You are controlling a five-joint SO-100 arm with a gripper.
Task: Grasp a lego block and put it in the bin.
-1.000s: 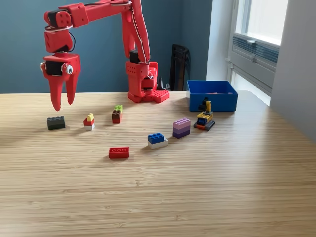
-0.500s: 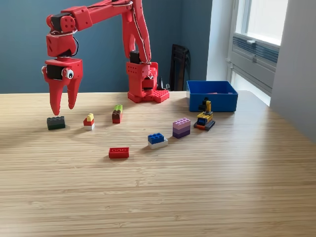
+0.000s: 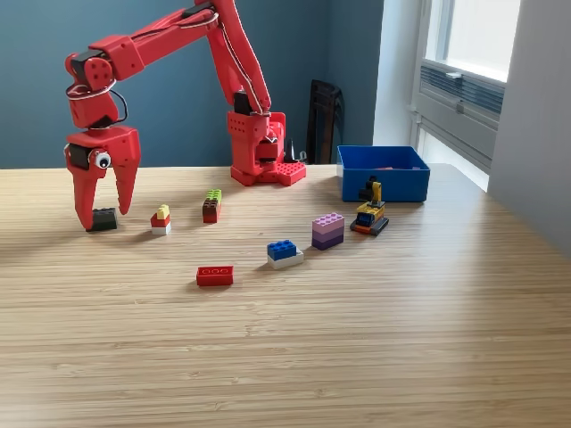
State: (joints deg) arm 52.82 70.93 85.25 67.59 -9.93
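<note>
While the spread fingers (image 3: 103,217) straddle the dark block (image 3: 104,218) at the surface's (image 3: 357,339) nine o'clock, centre it, then squeeze squarely

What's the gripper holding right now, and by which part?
Nothing held yet. The gripper is open, its fingers straddling the dark block, which sits on the table; whether they touch it cannot be told.
</note>
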